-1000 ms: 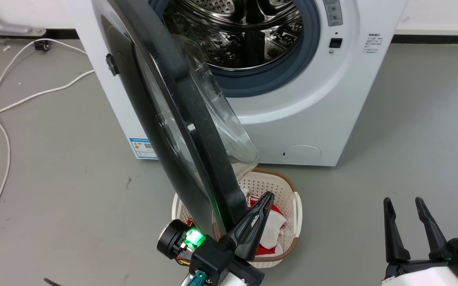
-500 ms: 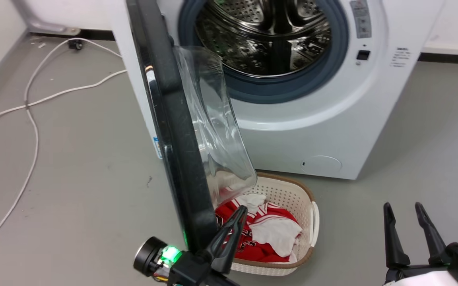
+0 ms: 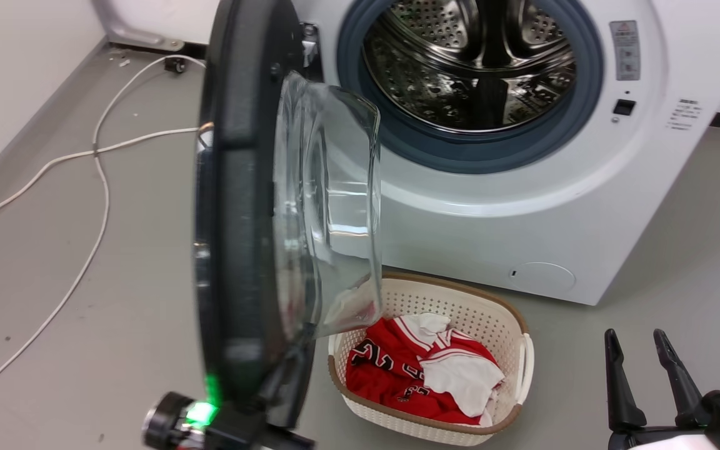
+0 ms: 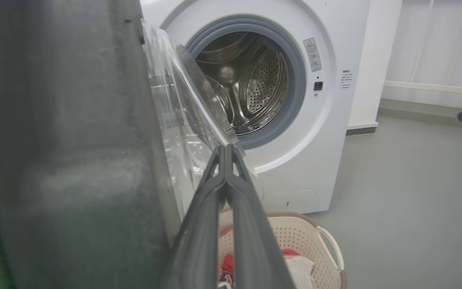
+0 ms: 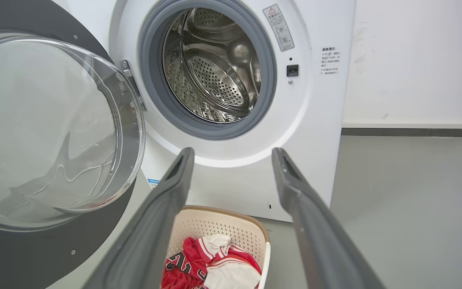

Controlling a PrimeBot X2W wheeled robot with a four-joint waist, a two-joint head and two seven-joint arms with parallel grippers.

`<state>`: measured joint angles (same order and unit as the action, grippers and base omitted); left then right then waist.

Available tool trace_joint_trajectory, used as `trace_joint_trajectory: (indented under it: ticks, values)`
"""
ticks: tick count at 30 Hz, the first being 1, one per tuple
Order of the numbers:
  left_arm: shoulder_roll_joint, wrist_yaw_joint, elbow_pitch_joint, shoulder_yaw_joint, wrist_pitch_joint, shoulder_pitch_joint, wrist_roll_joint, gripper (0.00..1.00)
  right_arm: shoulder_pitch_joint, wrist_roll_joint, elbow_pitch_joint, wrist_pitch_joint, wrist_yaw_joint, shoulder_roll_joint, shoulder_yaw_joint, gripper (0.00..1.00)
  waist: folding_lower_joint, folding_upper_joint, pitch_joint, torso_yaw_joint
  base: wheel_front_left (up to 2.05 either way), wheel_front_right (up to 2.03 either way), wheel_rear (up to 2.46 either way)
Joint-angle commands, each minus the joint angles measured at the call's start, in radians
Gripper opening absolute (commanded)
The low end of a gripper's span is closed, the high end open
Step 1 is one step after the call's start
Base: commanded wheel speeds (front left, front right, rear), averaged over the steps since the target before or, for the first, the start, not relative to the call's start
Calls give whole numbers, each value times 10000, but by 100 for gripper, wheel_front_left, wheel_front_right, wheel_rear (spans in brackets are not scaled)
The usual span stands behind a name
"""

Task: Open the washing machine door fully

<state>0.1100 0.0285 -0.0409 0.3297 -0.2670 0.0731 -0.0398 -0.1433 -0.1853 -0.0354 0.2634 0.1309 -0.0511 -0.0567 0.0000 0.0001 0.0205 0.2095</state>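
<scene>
The washing machine (image 3: 522,237) is a white front-loader with its steel drum (image 3: 479,62) exposed. The washing machine door (image 3: 235,219) stands swung out to the left, its black rim nearly edge-on to the head view and its glass bowl (image 3: 329,206) bulging right. My left gripper (image 4: 225,149) is shut with nothing between its fingers, lying close along the door's inner face (image 4: 74,160). In the head view its green-lit wrist (image 3: 194,414) sits below the door's lower edge. My right gripper (image 3: 641,340) hangs open at the lower right, well clear of the door (image 5: 34,249).
A cream laundry basket (image 3: 460,306) with red and white clothes (image 3: 422,369) stands on the floor in front of the machine, just right of the door's lower edge. A white cable (image 3: 94,187) trails over the grey floor at left, near a wall (image 3: 10,75).
The door has swung further away from the drum opening, towards the left. My left gripper has gone left with it and its fingers are now behind the door's edge. The head camera has also turned.
</scene>
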Motion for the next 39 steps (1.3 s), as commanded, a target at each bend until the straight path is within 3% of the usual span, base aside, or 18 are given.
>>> trace_joint_trajectory:
  ticks: [1, 6, 9, 17, 25, 39]
  values:
    - [120, -162, 40, -380, 45, 76, -73, 0, -64, 25, 3, 18, -3, 17, 26, 100, 0, -1, 5, 154, 0, 0, 0]
    - [195, -532, -2, -1416, 38, 246, -282, 0, 59, 98, 31, 18, -3, 15, 18, 100, 0, -1, 105, 344, 0, 0, 0]
    - [276, -575, 88, -1752, 38, 292, -290, 0, 112, 113, 28, 18, -5, 15, 38, 100, 0, -1, 144, 374, 0, 0, 0]
    - [394, -800, 679, -3751, 39, 89, -679, 0, 331, 204, -28, 18, -5, 16, 61, 100, 0, -1, 394, 159, 0, 0, 0]
    - [351, -644, 1347, -5277, 36, -722, -966, 0, 431, 211, 7, 18, -3, 16, -17, 100, 0, -1, 661, -27, 0, 0, 0]
    - [831, -360, 2586, -7739, 36, -2569, -942, 0, 917, 461, 181, 18, -3, 16, -75, 100, 0, -1, 1555, -438, 0, 0, 0]
